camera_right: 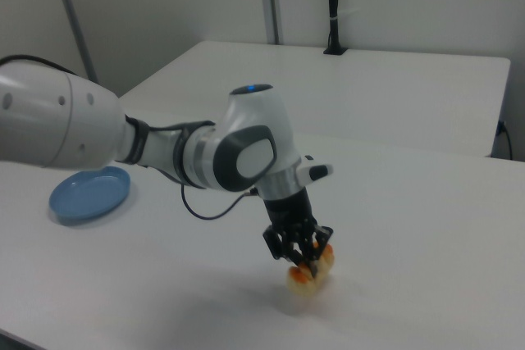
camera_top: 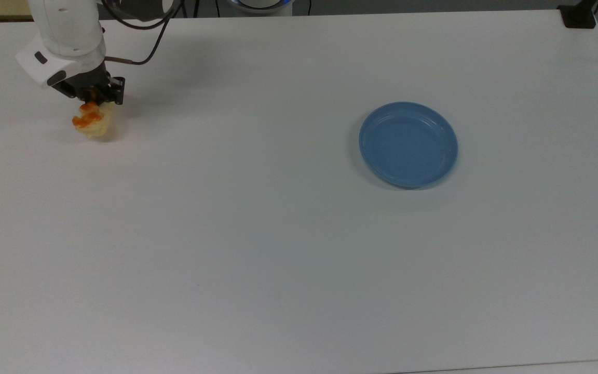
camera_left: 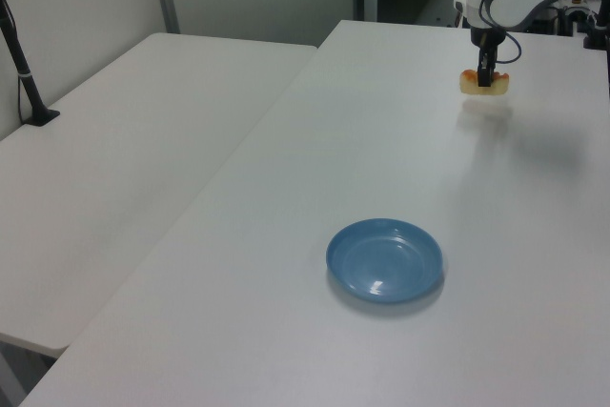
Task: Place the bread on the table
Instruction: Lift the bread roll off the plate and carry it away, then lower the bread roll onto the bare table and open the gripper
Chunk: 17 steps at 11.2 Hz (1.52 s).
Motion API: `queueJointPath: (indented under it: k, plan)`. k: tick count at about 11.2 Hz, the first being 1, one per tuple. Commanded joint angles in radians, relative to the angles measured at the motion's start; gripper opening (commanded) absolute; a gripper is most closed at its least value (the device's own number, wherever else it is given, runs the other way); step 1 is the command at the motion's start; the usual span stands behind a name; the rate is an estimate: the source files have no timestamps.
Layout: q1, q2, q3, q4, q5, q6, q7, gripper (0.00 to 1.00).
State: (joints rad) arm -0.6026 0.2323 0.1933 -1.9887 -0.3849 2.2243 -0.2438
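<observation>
The bread (camera_top: 92, 123), a small pale-yellow roll with orange-brown bumps, sits at the far upper left of the top view, low over the white table (camera_top: 278, 249). My gripper (camera_top: 93, 102) points down and is shut on the bread from above. In the left view the bread (camera_left: 485, 83) is at the table's far end with the gripper (camera_left: 484, 75) clamped on its middle. In the right view the bread (camera_right: 311, 272) hangs under the gripper (camera_right: 303, 258) just above the table (camera_right: 426, 268) surface.
An empty round blue plate (camera_top: 408, 144) lies right of centre in the top view, far from the bread; it also appears as the plate (camera_left: 385, 260) in the left view and the plate (camera_right: 90, 193) in the right view. A second white table (camera_left: 124, 140) stands alongside.
</observation>
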Motion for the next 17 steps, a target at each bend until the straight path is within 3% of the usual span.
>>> queueJointPath:
  k: [1,3,4,5,8,10,15,17]
  plan:
    - [0.003,0.048,-0.046,-0.016,-0.058,0.136,-0.003,0.03]
    - [0.004,0.073,-0.055,-0.004,-0.060,0.141,0.003,0.17]
    - [0.003,0.074,-0.070,-0.002,-0.061,0.141,0.000,0.74]
    - [0.003,0.073,-0.077,-0.002,-0.062,0.140,-0.008,1.00]
    - [-0.009,0.056,-0.091,0.031,-0.051,0.098,-0.005,1.00]
    - [-0.009,0.042,-0.083,0.115,-0.040,-0.036,0.000,1.00]
    - [0.085,-0.100,-0.072,0.330,0.222,-0.453,0.058,1.00]
    - [0.125,-0.194,-0.074,0.355,0.306,-0.521,0.203,1.00]
